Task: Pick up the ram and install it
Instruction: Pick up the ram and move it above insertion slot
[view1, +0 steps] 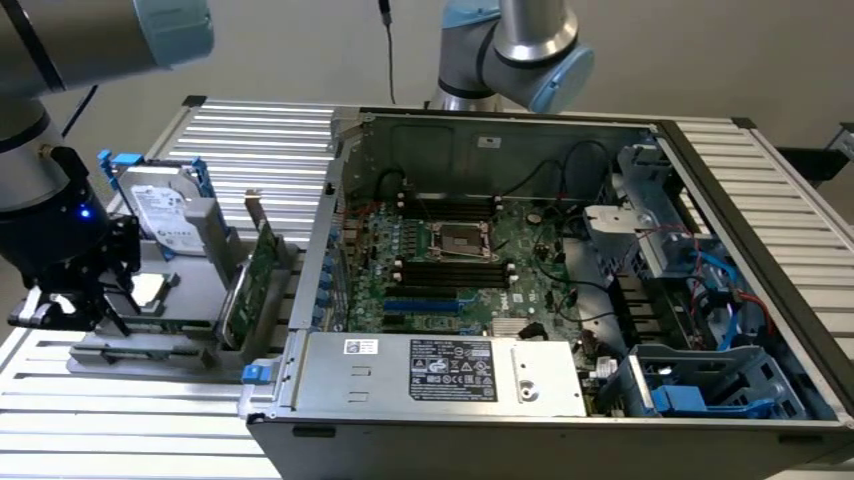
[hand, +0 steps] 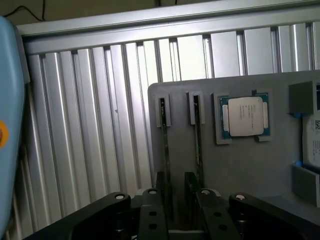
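Two rams stand on edge in slots of a grey holder tray (hand: 250, 165): one ram (hand: 165, 150) runs down between my fingers, the other ram (hand: 198, 135) lies beside it, nearer the square silver processor (hand: 245, 116). My gripper (hand: 175, 192) is open and straddles the first stick, with a gap showing beside it. In the exterior view my gripper (view1: 67, 305) hangs low over the tray (view1: 134, 350) at the exterior view's left, above the sticks' left end. The black memory slots (view1: 454, 270) sit on the motherboard inside the open computer case (view1: 534, 125).
On the tray stand a hard drive (view1: 167, 215) and a green expansion card (view1: 254, 285), between my gripper and the case wall. A power supply (view1: 441, 370) fills the case's near end, and cables and blue drive bays (view1: 694, 300) its right side. A ribbed aluminium table (view1: 267, 140) lies underneath.
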